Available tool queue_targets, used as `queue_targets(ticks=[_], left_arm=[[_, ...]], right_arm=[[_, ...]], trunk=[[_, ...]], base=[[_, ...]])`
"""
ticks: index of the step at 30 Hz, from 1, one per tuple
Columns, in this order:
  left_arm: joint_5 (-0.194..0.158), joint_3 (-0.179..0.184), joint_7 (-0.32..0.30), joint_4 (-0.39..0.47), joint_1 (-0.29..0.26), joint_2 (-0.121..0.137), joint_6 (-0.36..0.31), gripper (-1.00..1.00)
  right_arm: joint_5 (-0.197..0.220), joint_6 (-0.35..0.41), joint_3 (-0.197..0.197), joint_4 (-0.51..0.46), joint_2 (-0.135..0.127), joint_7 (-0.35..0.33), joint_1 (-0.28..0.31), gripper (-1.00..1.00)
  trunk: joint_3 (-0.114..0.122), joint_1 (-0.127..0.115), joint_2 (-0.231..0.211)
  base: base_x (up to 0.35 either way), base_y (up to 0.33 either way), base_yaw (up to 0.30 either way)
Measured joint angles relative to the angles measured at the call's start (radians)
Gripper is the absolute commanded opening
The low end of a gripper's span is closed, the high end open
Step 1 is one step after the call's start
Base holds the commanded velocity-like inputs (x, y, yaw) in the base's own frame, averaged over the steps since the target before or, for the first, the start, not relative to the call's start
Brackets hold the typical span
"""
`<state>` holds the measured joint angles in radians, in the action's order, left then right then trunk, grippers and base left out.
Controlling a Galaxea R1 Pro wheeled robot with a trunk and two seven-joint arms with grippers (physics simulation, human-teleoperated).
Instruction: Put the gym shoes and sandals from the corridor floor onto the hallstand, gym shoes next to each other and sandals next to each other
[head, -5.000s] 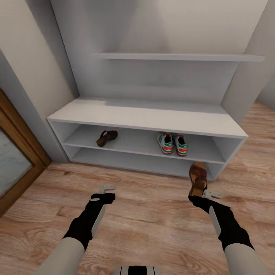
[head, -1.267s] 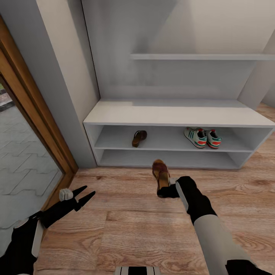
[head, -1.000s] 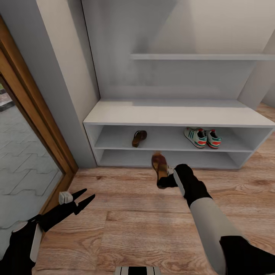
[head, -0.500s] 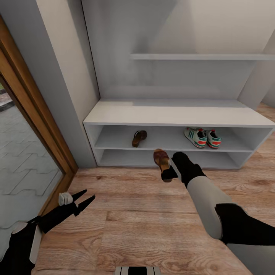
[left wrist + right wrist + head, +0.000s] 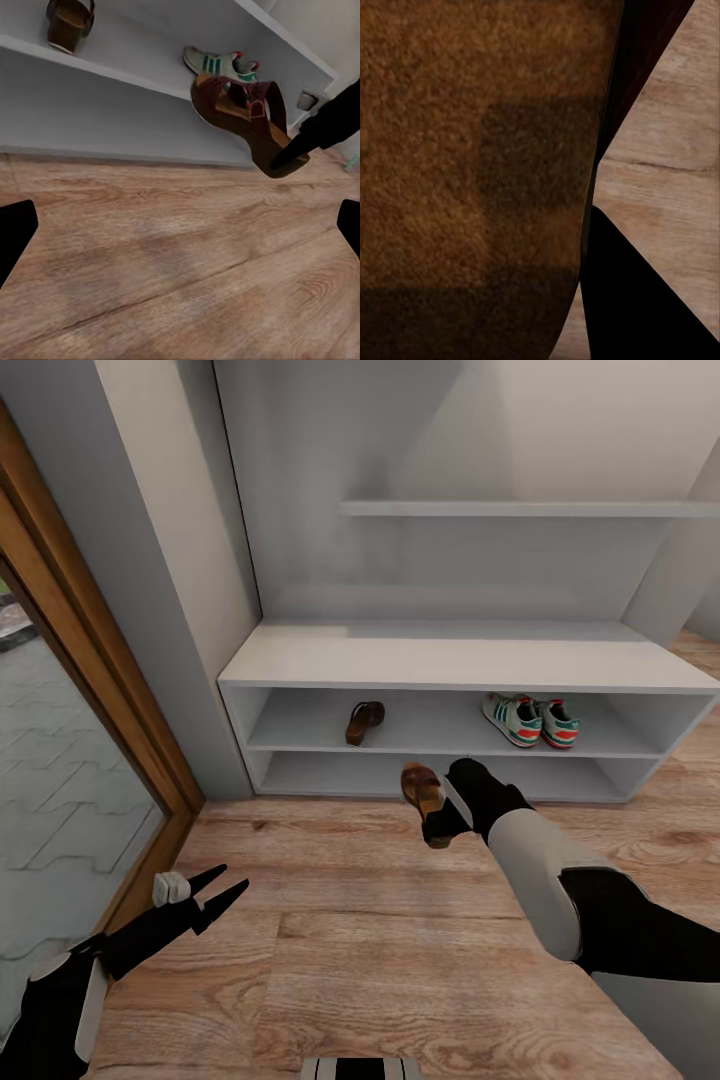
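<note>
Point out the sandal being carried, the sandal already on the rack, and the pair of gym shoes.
Carried sandal (image 5: 247, 112): left wrist view, on its strap upper.
Sandal on the rack (image 5: 365, 721): head view, on its footbed.
Gym shoes (image 5: 512, 721): head view, on the left shoe's side stripes.

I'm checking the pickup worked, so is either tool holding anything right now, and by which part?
The right tool holds a sandal by its heel end, lifted off the floor before the hallstand. The left tool is open and empty.
</note>
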<state>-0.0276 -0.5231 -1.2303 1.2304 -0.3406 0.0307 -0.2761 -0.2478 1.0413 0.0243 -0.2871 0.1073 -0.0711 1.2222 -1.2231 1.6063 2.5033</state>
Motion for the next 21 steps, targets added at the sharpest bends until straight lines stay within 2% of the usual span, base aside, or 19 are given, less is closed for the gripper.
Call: queue_targets(ticks=[6, 21], left_arm=[[0.001, 0.000, -0.001, 0.000, 0.000, -0.001, 0.000, 1.00], [0.004, 0.000, -0.001, -0.001, 0.000, -0.002, 0.000, 1.00]], right_arm=[[0.003, 0.000, 0.002, 0.000, -0.001, 0.000, 0.051, -1.00], [0.006, 0.000, 0.006, -0.013, -0.003, -0.001, 0.059, -1.00]], trunk=[[0.000, 0.000, 0.000], [0.000, 0.000, 0.000]], base=[[0.000, 0.000, 0.000], [0.000, 0.000, 0.000]])
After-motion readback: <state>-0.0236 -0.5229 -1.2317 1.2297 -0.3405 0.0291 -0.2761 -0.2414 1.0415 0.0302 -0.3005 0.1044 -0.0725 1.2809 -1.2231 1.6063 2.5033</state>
